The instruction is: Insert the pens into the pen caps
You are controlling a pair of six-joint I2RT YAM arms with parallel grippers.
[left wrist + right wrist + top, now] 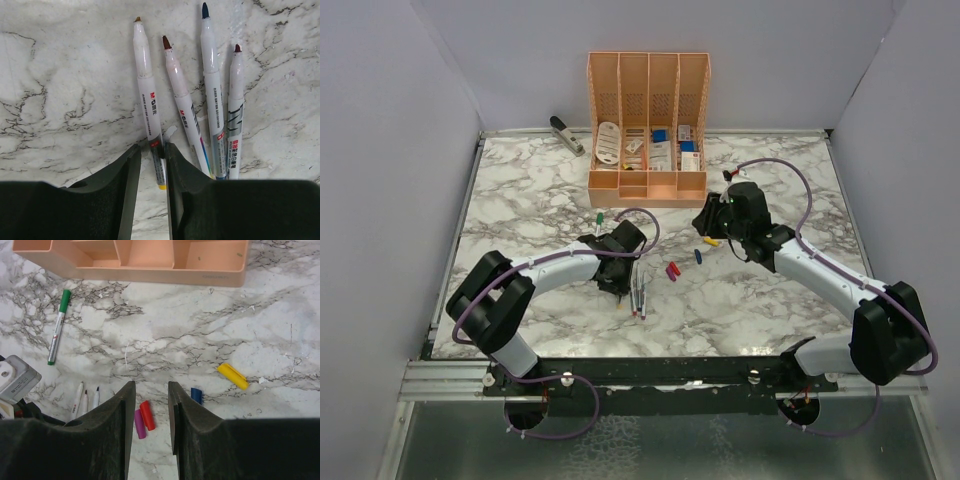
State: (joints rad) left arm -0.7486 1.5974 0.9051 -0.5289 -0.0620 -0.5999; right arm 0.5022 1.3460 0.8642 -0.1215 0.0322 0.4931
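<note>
Four uncapped white pens point(210, 95) lie side by side on the marble, also in the top view point(639, 296). My left gripper point(151, 147) is open and low over them, its jaws either side of the leftmost pen point(145, 80), which touches the right finger. A fifth pen point(59, 326) wears the green cap. My right gripper point(151, 385) is open and empty behind and to the right of the red cap point(147, 415) and purple cap point(139, 423). The blue cap point(196, 395) and yellow cap point(232, 376) lie to their right. In the top view the left gripper point(623, 285) and right gripper point(708, 222) flank the caps point(672, 270).
The peach organiser point(647, 130) stands at the back centre, its front edge in the right wrist view point(150, 262). A grey stapler point(566, 135) lies at the back left. White walls close in the left, right and back of the marble table point(520, 210).
</note>
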